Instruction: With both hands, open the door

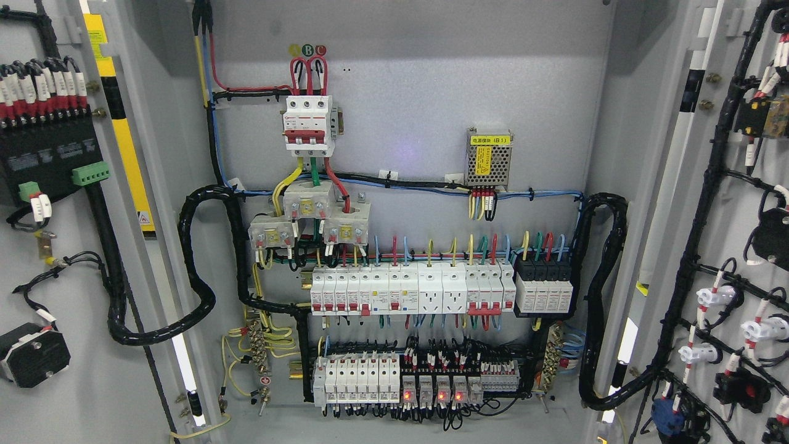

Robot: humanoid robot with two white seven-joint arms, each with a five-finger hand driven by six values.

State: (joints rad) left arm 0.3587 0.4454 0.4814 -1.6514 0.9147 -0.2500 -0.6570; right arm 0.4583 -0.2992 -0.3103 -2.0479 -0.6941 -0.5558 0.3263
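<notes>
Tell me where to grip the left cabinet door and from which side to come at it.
Grip the left door by its free vertical edge, out of view to the left, likely coming from the cabinet opening side. The door's inner face is crowded with a black terminal module and a cable loom, so the free edge is likely the better hold. No hand is in view.

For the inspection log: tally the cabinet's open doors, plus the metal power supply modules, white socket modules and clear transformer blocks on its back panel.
Open doors: 2
Power supply modules: 1
Socket modules: 2
Transformer blocks: 3
Total: 8
</notes>
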